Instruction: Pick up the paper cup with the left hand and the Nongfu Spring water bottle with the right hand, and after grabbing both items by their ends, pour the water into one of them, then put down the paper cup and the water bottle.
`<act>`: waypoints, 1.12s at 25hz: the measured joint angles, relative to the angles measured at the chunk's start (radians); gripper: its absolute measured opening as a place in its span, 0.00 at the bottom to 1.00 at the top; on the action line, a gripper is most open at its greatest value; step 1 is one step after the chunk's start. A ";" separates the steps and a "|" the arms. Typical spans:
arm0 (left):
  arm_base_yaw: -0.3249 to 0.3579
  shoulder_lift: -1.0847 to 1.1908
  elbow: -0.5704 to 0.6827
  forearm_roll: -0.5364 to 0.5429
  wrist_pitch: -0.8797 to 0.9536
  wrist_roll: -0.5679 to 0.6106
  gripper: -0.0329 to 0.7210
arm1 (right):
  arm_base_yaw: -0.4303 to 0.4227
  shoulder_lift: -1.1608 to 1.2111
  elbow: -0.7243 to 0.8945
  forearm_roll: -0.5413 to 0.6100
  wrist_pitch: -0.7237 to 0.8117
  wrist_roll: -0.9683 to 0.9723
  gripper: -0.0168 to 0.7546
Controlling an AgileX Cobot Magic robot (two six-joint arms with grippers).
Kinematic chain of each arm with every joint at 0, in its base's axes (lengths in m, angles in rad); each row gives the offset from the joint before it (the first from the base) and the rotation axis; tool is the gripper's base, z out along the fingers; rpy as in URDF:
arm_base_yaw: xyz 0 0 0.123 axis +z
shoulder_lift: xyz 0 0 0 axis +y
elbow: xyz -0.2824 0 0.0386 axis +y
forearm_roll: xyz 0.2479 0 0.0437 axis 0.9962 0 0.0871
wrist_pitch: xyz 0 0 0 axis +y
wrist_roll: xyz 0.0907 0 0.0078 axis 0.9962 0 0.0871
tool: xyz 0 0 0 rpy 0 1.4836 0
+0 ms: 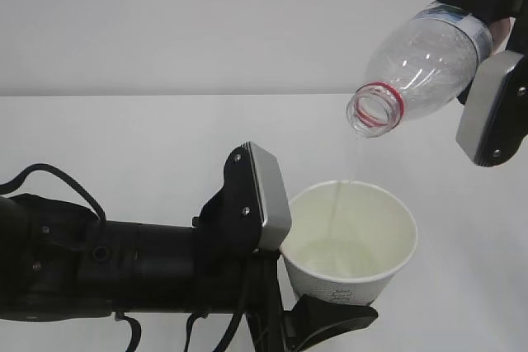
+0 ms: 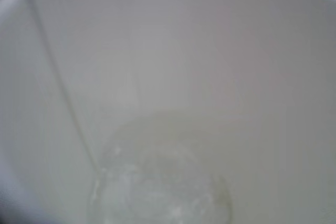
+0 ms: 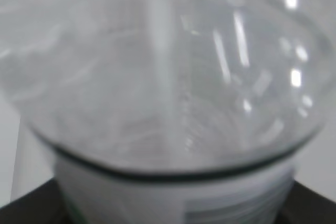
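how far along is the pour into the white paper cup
Done: the left gripper holds the white paper cup, and the right gripper holds the clear plastic bottle, tilted mouth-down above it. In hand: a thin stream of water falls into the cup, pooling at the bottom. Left: setting both down.

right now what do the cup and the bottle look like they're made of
The paper cup looks like matte white paper: opaque wall, rolled rim, and a straight glued seam inside in the left wrist view. The water bottle looks like thin clear glossy plastic: see-through, ribbed, with bright highlights, a red neck ring and a printed label.
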 joint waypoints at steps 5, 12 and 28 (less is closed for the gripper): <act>0.000 0.000 0.000 -0.007 0.000 -0.004 0.78 | 0.000 0.000 0.000 0.000 -0.005 -0.002 0.60; 0.000 0.000 0.000 -0.016 0.000 -0.034 0.78 | 0.000 0.000 0.000 0.000 -0.015 -0.002 0.60; 0.000 0.000 0.000 -0.016 0.000 -0.037 0.78 | 0.000 0.000 0.000 0.000 -0.022 -0.012 0.60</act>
